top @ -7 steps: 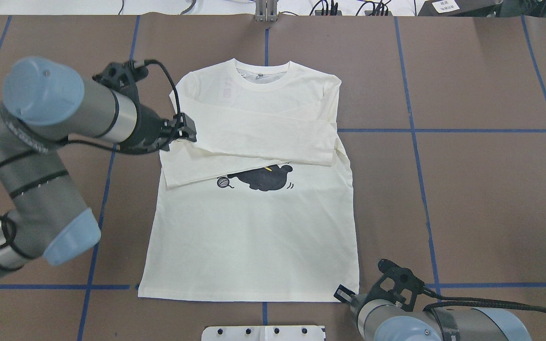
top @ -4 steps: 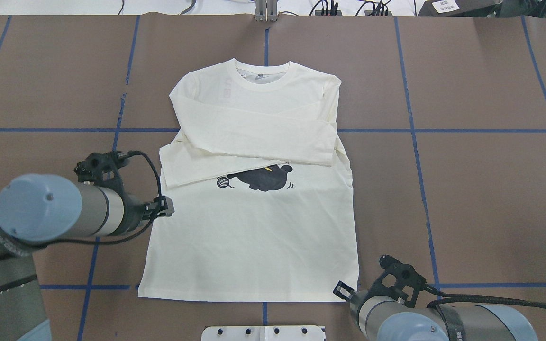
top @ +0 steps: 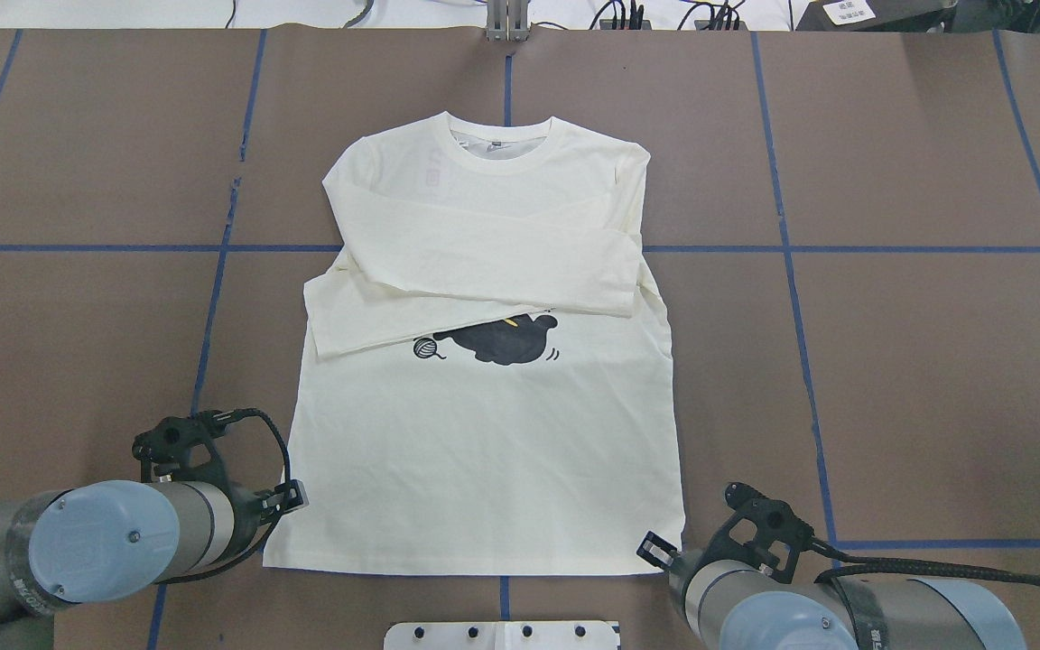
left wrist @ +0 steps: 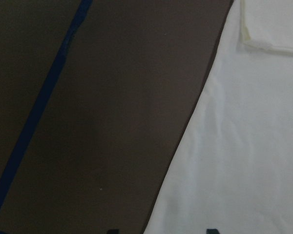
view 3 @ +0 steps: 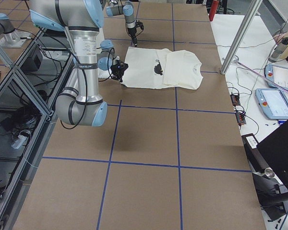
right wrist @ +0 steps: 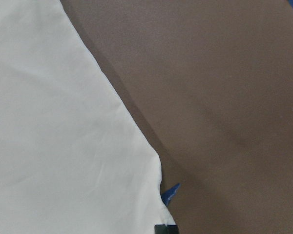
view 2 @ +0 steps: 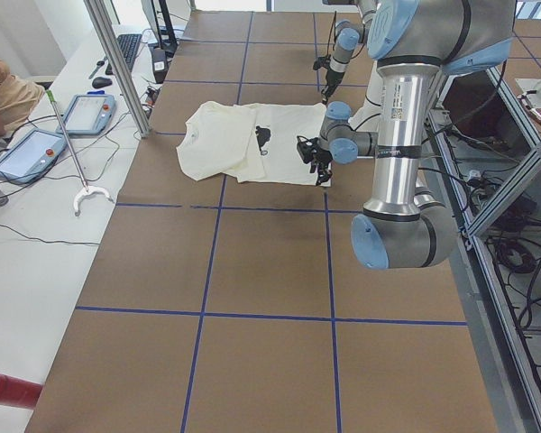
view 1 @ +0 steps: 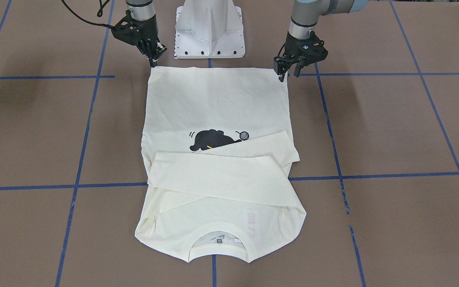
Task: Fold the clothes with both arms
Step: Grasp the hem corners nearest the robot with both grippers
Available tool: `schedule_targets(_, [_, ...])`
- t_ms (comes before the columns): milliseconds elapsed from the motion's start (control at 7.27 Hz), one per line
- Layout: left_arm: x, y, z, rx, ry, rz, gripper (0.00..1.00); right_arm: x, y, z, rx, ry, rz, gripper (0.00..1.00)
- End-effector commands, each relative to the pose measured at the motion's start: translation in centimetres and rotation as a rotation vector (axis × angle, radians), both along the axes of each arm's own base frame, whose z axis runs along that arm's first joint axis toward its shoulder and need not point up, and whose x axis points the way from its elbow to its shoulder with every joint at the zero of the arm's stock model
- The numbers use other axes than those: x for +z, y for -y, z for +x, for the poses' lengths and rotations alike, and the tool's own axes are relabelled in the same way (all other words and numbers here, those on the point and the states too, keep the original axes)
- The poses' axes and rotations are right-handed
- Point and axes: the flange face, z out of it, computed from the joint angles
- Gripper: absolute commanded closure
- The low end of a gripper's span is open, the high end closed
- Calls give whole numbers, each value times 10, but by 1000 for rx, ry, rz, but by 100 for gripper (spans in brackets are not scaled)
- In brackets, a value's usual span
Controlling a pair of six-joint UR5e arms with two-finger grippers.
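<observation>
The cream T-shirt (top: 484, 451) lies flat on the brown table, neck away from me. Both sleeves are folded across the chest and the black cat print (top: 506, 338) is partly covered. It also shows in the front view (view 1: 213, 99). My left gripper (top: 294, 495) is open and empty just above the hem's left corner; it shows in the front view (view 1: 288, 75), and its two tips stand apart in the left wrist view (left wrist: 162, 231). My right gripper (top: 655, 551) is shut with its tips on the hem's right corner (right wrist: 166, 229), also seen from the front (view 1: 154, 61). The hem lies flat.
The white pedestal base (top: 502, 635) stands just behind the hem, between the two arms. Blue tape lines (top: 800, 248) cross the brown table. Side benches with tablets (view 2: 36, 153) and a metal post (view 2: 117, 63) stand beyond the far edge.
My left arm has swept from the folded left sleeve back toward me, down the shirt's left side to the hem's left corner. My right gripper has barely moved.
</observation>
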Motion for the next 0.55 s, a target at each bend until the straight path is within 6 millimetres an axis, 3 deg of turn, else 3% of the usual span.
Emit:
schedule_targets(0, [6, -29, 14, 41, 6, -49, 37, -1, -1, 0, -2, 3, 0, 100])
schedule_targets(412, [4, -43, 18, 75, 0, -75, 43, -1, -1, 0, 0, 3, 0, 100])
